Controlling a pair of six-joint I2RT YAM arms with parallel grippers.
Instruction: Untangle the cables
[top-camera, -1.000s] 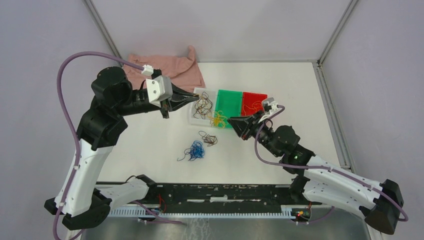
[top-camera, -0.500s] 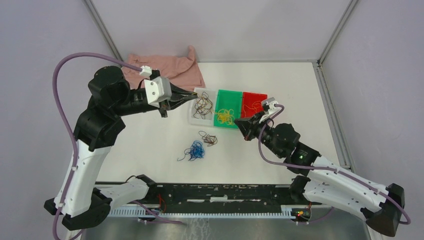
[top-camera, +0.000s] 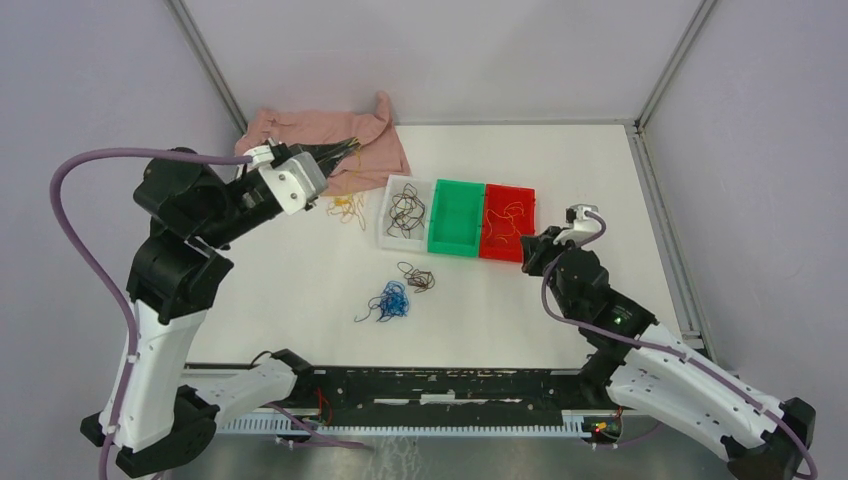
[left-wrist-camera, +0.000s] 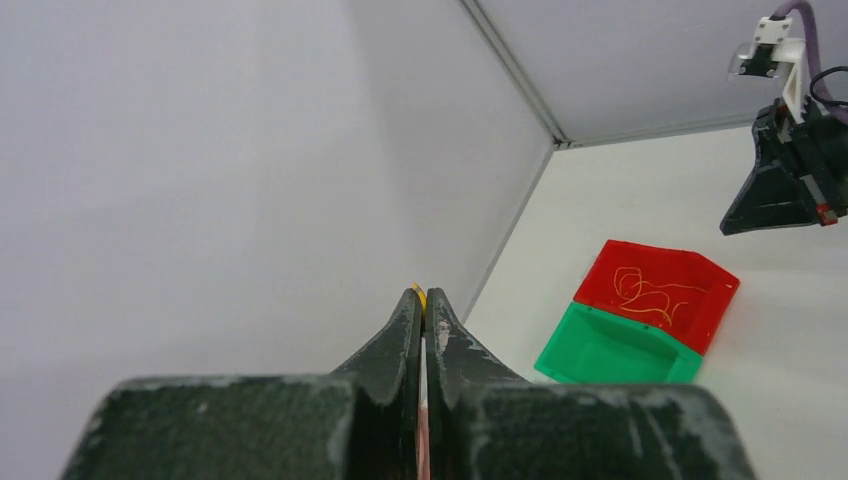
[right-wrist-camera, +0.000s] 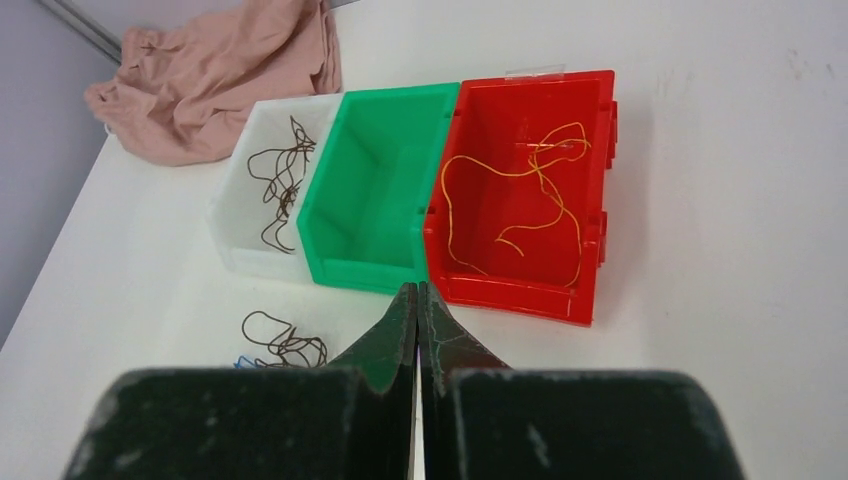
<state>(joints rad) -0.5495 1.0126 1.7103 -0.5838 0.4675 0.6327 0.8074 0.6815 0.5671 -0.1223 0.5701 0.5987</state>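
Observation:
My left gripper is raised over the pink cloth and shut on a yellow-orange cable strand. A yellow-orange bunch is below it, left of the bins. A blue bunch and a dark brown bunch lie on the table in front of the bins. The white bin holds brown cables, the green bin holds nothing, and the red bin holds one yellow-orange strand. My right gripper is shut and empty just in front of the red bin.
A crumpled pink cloth lies at the back left, under my left gripper. The metal frame posts stand at the back corners. The three bins sit side by side in the middle of the white table.
My left gripper has pulled back left toward the cloth, dragging the yellow-orange bunch out of the green bin. My right gripper has drawn back right to the red bin's front.

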